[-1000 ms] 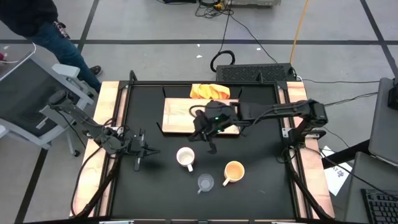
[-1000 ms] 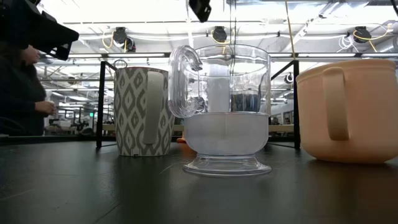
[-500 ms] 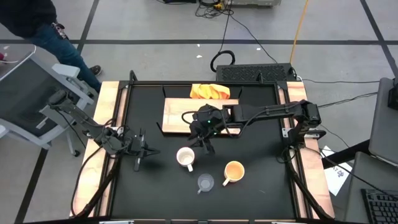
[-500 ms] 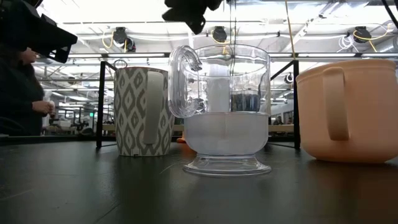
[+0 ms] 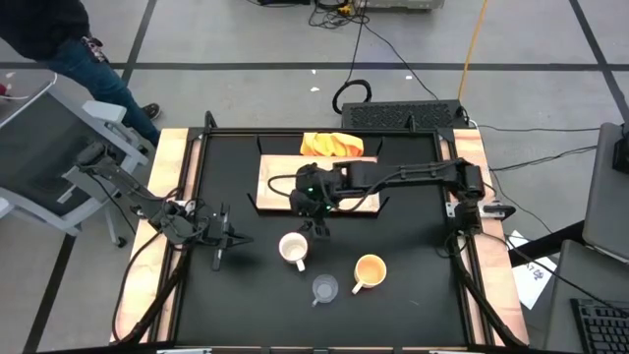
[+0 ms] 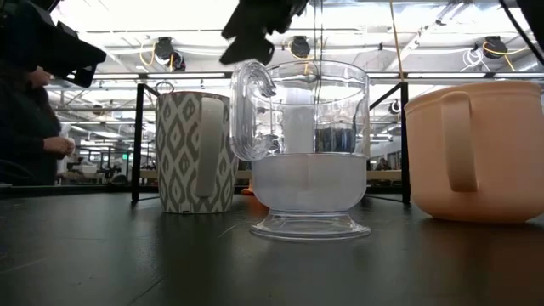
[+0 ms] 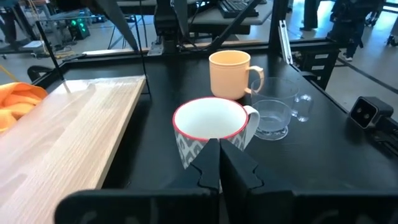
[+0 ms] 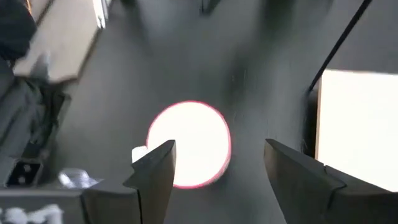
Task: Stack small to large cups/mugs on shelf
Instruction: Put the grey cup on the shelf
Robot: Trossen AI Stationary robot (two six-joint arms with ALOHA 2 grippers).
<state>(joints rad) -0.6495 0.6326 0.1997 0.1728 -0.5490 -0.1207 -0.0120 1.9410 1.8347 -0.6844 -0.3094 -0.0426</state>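
High view: white mug (image 5: 292, 248) on desk (image 5: 393, 305) below shelf (image 5: 275, 175), rigid, glossy, likely slippery; I'd pinch its rim. Right tool (image 5: 316, 222) spread above; left tool (image 5: 222, 246) pressed together, idle.

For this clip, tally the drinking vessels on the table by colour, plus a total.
White patterned mug: 1
Orange-yellow mug: 1
Clear glass cup: 1
Total: 3, all on the black table, none on the wooden shelf.
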